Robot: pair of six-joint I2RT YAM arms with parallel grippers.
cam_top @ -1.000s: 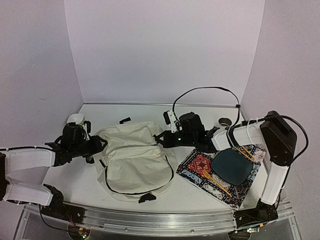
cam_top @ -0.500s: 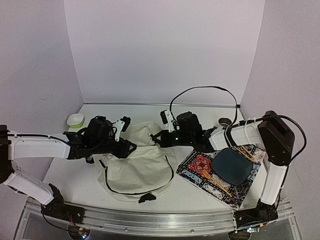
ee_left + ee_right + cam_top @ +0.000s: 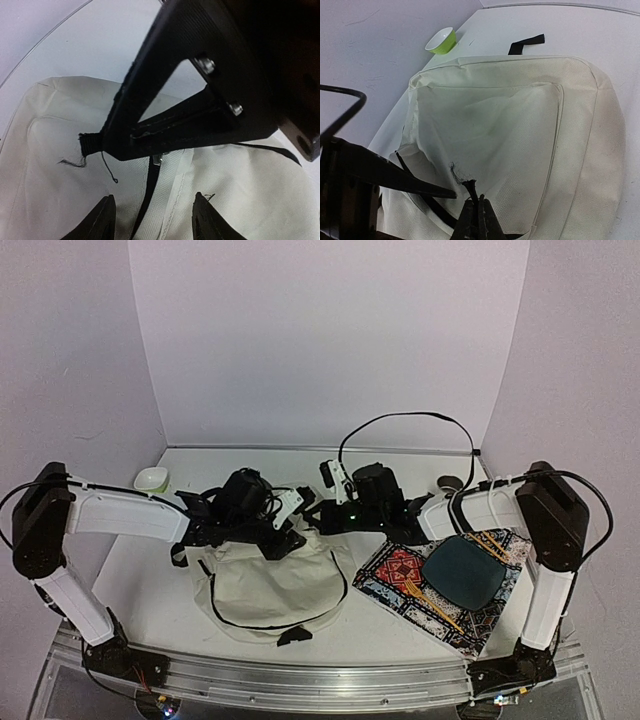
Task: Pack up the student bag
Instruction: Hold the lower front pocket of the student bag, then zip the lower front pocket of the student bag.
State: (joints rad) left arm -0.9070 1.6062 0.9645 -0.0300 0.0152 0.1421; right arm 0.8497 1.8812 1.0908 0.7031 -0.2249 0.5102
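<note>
Mid-table, toward the front edge, the student bag [image 3: 270, 590] lies flat: cream fabric w/ a black zip line curving round its near side. Both arms reach in over its far edge & meet there. The right claw [image 3: 475, 209] is pinched tight on a frayed black strap end [image 3: 469, 186] at the bag's top. The left claw [image 3: 152, 216] hangs close over the cream fabric right beside it, fingers apart, gripping nothing. Only a zip line [image 3: 148, 195] runs underneath btwn them; can't tell if the tips touch the cloth. Far-left corner: small green bowl [image 3: 151, 478], well apart from the bag. To the right: patterned placemat [image 3: 395, 570] w/ a dark plate [image 3: 463, 572] on it, the mat's corner just beside the bag.
</note>
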